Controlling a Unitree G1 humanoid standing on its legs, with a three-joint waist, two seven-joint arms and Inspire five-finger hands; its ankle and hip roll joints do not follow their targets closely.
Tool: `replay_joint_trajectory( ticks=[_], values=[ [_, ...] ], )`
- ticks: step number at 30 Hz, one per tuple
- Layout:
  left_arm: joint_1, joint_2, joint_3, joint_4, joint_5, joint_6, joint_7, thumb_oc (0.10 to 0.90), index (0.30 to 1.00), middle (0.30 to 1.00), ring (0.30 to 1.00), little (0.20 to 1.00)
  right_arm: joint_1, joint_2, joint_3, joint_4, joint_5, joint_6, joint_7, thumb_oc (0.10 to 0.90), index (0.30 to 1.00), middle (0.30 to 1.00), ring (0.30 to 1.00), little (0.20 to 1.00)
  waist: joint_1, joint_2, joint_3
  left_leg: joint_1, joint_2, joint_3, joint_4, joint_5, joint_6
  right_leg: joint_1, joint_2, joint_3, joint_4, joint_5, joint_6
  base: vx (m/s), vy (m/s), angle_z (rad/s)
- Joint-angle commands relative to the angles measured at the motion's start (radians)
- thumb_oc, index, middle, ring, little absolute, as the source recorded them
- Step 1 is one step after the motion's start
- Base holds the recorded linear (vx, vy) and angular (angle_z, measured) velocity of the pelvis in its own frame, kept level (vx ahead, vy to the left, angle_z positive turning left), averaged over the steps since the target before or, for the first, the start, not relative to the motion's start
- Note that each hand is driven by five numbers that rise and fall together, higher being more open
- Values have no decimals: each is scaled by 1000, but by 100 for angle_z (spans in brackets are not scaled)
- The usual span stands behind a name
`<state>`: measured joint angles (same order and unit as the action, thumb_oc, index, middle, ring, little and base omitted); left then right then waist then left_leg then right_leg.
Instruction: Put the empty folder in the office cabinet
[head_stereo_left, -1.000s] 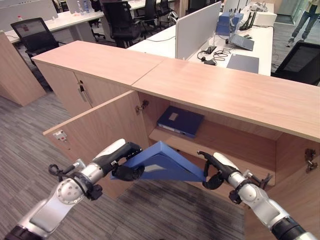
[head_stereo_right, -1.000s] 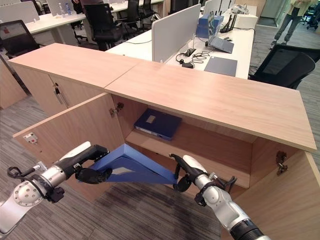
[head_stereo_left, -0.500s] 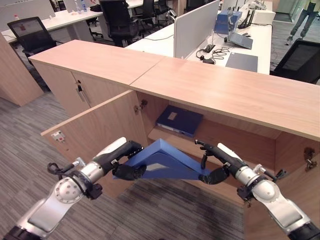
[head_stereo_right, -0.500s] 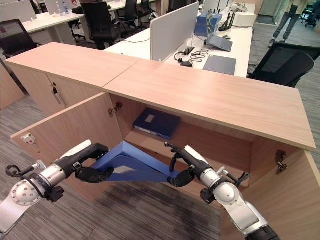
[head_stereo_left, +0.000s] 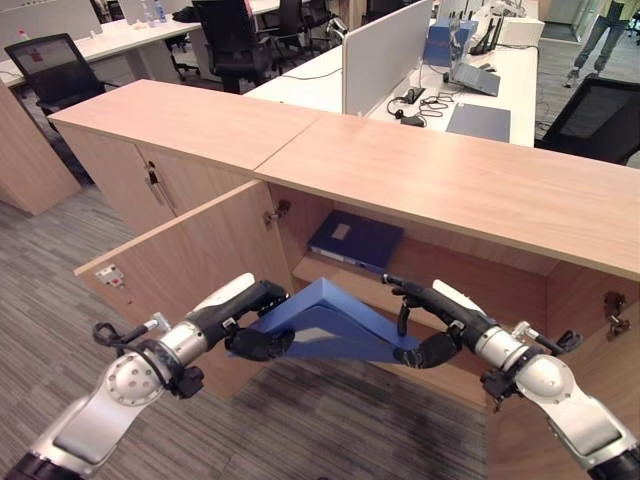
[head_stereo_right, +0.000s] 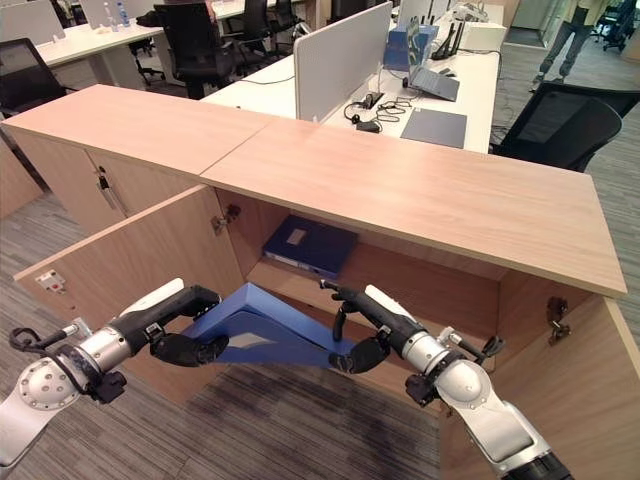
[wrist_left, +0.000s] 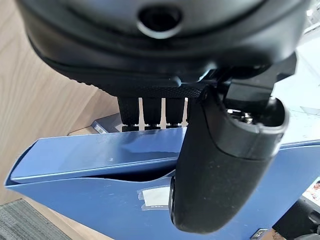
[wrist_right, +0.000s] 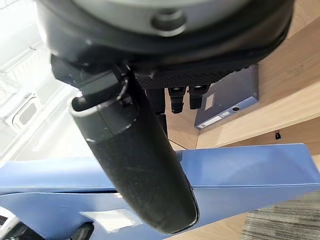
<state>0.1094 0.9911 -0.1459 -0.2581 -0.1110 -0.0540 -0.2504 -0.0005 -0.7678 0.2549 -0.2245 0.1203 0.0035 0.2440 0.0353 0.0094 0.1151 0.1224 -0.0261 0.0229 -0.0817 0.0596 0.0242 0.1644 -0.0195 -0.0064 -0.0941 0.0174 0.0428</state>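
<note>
Only the left robot hand clasps the splayed blue folder (head_stereo_left: 325, 325), the right one open, before the open cabinet (head_stereo_left: 450, 190); it could snag the shelf (head_stereo_left: 335, 275) edge

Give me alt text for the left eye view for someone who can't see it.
Two robot hands are at an open blue folder before an open wooden cabinet: the left hand grips its left end, and the right hand is open at its right end. Another blue folder lies flat on the cabinet shelf.

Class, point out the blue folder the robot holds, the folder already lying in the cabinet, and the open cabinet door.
held folder (head_stereo_left: 335, 325), left eye view, sloping cover
shelved folder (head_stereo_left: 355, 240), left eye view, top cover
cabinet door (head_stereo_left: 195, 260), left eye view, inner face
</note>
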Motion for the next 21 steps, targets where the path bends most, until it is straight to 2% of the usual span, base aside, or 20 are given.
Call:
replay_joint_trajectory(
  ticks=[1, 7, 13, 17, 21],
  values=[
    [-19, -13, 73, -81, 20, -150, -7, 400, 300, 300, 300, 300, -123, -20, -158, -203, 51, -155, -46, 800, 900, 900, 900, 900, -11, -34, -64, 63, -18, -32, -6, -146, -7, -6, -26, -82, 7, -19, 53, 0, 0, 0],
    [3, -23, 93, -62, 42, -149, -11, 400, 300, 300, 300, 300, -101, -54, -249, -260, 100, -161, -42, 800, 900, 900, 900, 900, -18, -35, -66, 62, -17, -30, -6, -148, -7, -8, -25, -83, 7, -19, 53, 2, 0, -1],
    [37, -49, 133, 8, 121, -142, -8, 400, 300, 300, 300, 300, -10, -94, -419, -269, 199, -152, -30, 800, 900, 900, 900, 900, -35, -42, -71, 60, -16, -23, -6, -151, -8, -12, -24, -79, 7, -18, 55, 0, 0, 0],
    [38, -74, 133, 80, 181, -133, 1, 400, 300, 300, 300, 300, 39, -64, -499, -213, 286, -144, -49, 800, 900, 900, 900, 900, -44, -42, -75, 61, -16, -16, -6, -154, -9, -14, -22, -76, 7, -19, 56, 2, 4, -6],
    [45, -120, 159, 141, 234, -120, 29, 400, 300, 300, 300, 300, 76, -40, -507, -199, 330, -129, -17, 800, 900, 900, 900, 900, -45, -45, -75, 62, -15, -11, -6, -156, -9, -16, -21, -72, 7, -19, 55, -3, -2, -11]
  ],
)
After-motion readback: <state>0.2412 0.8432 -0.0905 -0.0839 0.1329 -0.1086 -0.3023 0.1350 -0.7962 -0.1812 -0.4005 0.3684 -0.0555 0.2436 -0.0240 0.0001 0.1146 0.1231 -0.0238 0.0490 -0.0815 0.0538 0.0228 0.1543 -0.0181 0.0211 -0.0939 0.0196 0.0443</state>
